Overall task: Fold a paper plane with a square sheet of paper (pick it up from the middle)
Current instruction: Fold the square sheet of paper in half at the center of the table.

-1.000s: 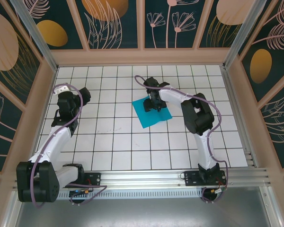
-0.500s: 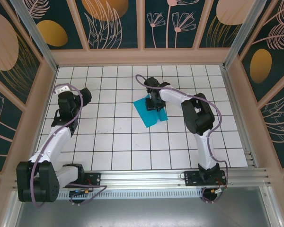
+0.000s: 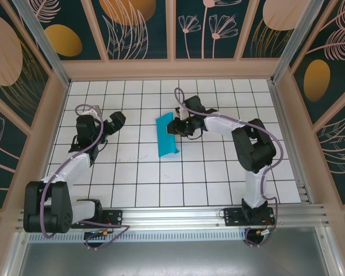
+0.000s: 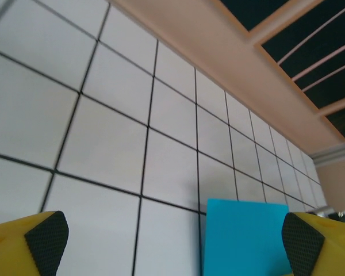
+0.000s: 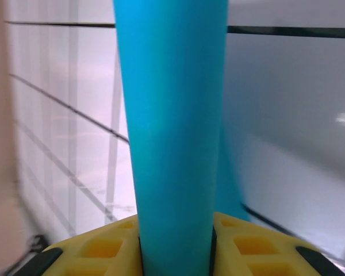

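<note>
Top external view: white counter [image 3: 139, 172] ruled with a black grid, enclosed by dark wall panels [image 3: 141, 26] with leaf and flower patterns. Item: square sheet of paper [image 3: 166, 135], teal-blue, bowed into a narrow curl standing on edge, near the middle of the counter and slightly toward the far side; whether its lower edge touches the counter cannot be told. Item: right hand [image 3: 174, 127], its arm reaching leftward across the far half of the counter, closed narrow on the right side of the sheet. Right wrist view: the sheet rises as a curved band from between two yellow fingers [image 5: 98, 250], pressed on both sides. Item: left hand [image 3: 117, 119], on the left part of the counter, well apart from the sheet, turned toward it, holding nothing. Left wrist view: two yellow fingers with black pads [image 4: 46, 236] stand wide at the lower corners; the sheet shows between them over the tiles, nearer the right finger.
</note>
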